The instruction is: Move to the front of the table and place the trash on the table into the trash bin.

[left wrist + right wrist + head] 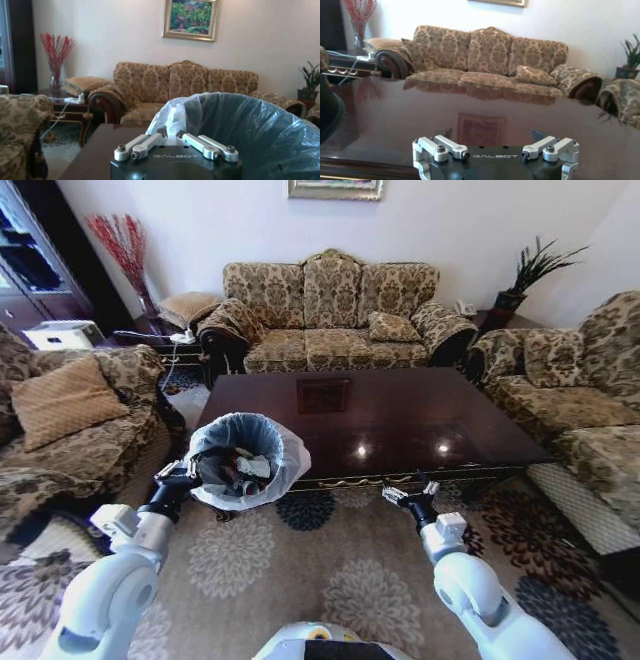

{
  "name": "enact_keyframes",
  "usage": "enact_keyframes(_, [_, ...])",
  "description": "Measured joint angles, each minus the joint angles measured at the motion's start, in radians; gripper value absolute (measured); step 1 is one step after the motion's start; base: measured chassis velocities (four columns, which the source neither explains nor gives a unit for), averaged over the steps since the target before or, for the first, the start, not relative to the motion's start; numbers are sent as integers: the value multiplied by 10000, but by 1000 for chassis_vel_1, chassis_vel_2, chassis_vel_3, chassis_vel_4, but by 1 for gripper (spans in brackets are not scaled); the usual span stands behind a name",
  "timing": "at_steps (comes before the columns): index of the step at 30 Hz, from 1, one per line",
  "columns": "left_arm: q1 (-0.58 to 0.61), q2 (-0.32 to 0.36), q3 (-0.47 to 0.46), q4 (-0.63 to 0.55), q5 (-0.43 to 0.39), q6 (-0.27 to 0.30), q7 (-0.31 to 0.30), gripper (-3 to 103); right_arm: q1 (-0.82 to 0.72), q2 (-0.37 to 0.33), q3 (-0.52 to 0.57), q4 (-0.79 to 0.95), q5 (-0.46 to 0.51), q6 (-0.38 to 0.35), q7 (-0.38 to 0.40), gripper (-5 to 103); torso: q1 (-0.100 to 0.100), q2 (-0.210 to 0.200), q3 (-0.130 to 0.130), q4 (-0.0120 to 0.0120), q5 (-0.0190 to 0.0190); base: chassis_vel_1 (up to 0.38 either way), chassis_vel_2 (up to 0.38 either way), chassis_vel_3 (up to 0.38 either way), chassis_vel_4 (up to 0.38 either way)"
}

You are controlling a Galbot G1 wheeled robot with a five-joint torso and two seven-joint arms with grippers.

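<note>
The left gripper is pinched together on the bag rim of the trash bin, which it holds at the near left corner of the table. The right gripper hangs spread apart, holding nothing, over the table's near edge. The trash lies inside the bin, a dark jumble hard to sort out.

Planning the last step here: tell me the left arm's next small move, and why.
Probably set the bin down and let go. The left gripper is shut on the bin's bag rim, holding it at the table's near corner. Trash already lies inside, and the tabletop looks bare. The right gripper hangs open at the table's front edge.
</note>
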Motion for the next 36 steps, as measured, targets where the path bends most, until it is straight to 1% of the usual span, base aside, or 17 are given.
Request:
enact_keyframes(2, [6,-28,0,1,11,16,15,3,18,0,-45,-53,-75,86,73,100,0,0,0,-3,-5,-324,-331,336,322])
enact_keyframes(4, [67,-124,-49,22,236,111,108,3,56,13,-65,-164,-283,151,192,100,-1,0,0,0,12,-252,-226,281,297])
enact_keyframes(9, [168,-243,-71,56,470,166,166,3,112,-20,-41,-176,-299,111,312,100,0,0,0,0,8,-126,-147,192,179])
enact_keyframes(10, [170,-287,-72,49,487,166,129,3,137,-27,-41,-182,-299,103,314,100,-1,1,0,6,8,-24,17,48,67])
enact_keyframes(13, [163,-354,-67,19,496,171,28,3,168,-28,-45,-182,-299,91,321,100,-2,1,-1,3,4,0,0,0,0])
enact_keyframes(14, [159,-416,-65,12,518,195,-88,3,184,-27,-54,-182,-299,85,323,100,-2,1,-1,3,-10,44,49,-41,-58])
enact_keyframes(17, [159,-554,-95,16,740,241,-283,3,192,-12,-65,-189,-299,77,323,100,-1,1,-1,6,-3,77,96,-42,-35])
enact_keyframes(19, [158,-876,-291,85,1091,310,-474,3,193,30,-66,-247,-320,79,321,100,0,0,0,3,-3,23,37,-1,-21])
enact_keyframes(20, [158,-876,-291,85,1091,310,-474,3,193,30,-66,-247,-320,79,321,100,0,0,0,3,-3,0,0,0,0])
enact_keyframes(23, [321,-1417,-668,113,1183,416,-413,3,187,48,-65,-317,-342,92,315,100,0,0,0,0,6,0,0,0,0])
enact_keyframes(25, [355,-1531,-757,112,1298,427,-388,3,189,46,-65,-327,-343,95,312,100,0,1,0,0,4,0,0,0,0])
enact_keyframes(28, [337,-2045,-1192,250,2501,88,-554,3,238,49,-71,-377,-343,124,285,100,-1,1,-1,-3,1,0,0,0,0])
enact_keyframes(29, [337,-2045,-1192,250,2501,88,-554,3,238,49,-71,-377,-343,124,285,100,-1,1,-1,-3,1,0,0,0,0])
enact_keyframes(32, [298,-2754,-1817,330,2784,146,-980,3,321,94,-80,-463,-325,152,273,100,-1,1,-1,2,2,0,0,0,0])
enact_keyframes(33, [298,-2754,-1817,330,2784,146,-980,3,321,94,-80,-463,-325,152,273,100,-1,1,-1,2,2,0,0,0,0])
enact_keyframes(35, [298,-3400,-2261,522,2888,192,-1078,3,358,100,-79,-533,-312,164,267,100,0,0,0,5,1,0,0,0,0])
enact_keyframes(36, [298,-3400,-2261,522,2888,192,-1078,3,358,100,-79,-533,-312,164,267,100,0,0,0,5,1,0,0,0,0])
